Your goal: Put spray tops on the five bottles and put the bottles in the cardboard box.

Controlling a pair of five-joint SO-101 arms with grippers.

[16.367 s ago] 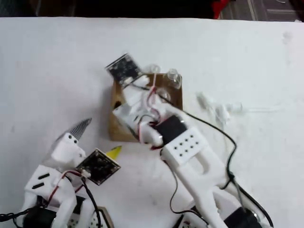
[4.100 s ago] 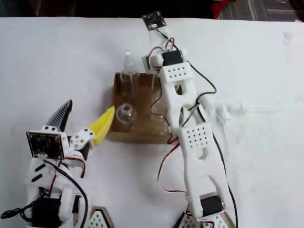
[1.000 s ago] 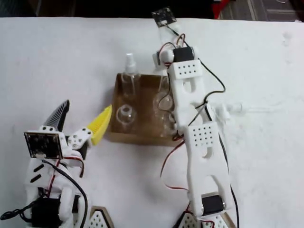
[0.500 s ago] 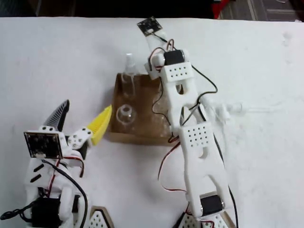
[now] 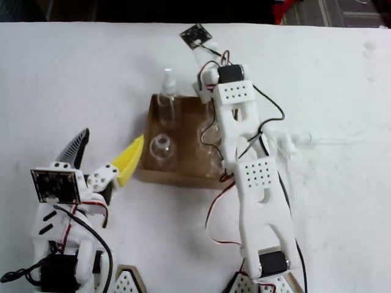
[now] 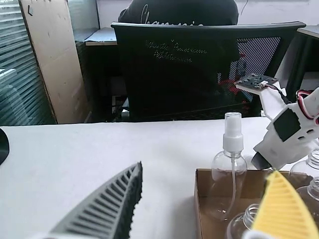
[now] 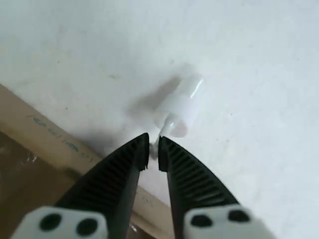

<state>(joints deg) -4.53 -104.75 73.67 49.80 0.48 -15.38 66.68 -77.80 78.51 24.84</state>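
The cardboard box (image 5: 183, 174) sits mid-table with several clear bottles in it. One bottle (image 5: 166, 101) at its far left corner wears a white spray top, and it also stands in the left wrist view (image 6: 229, 174). Another bottle (image 5: 160, 146) is open-necked. My right arm (image 5: 232, 91) stretches over the box to its far edge. My right gripper (image 7: 153, 149) is shut on the thin tube of a white spray top (image 7: 180, 104), just past the box's rim (image 7: 50, 139). My left gripper (image 5: 113, 135) stands open left of the box, its grey and yellow fingers (image 6: 107, 209) spread wide.
Loose white spray tops (image 5: 286, 143) with thin tubes lie on the table right of the box. The right arm's wrist (image 6: 286, 134) hangs over the box's far side in the left wrist view. A black chair (image 6: 199, 64) stands behind the table.
My right wrist moved from over the box's middle out to its far edge, then shifted only slightly. The left arm has not moved.
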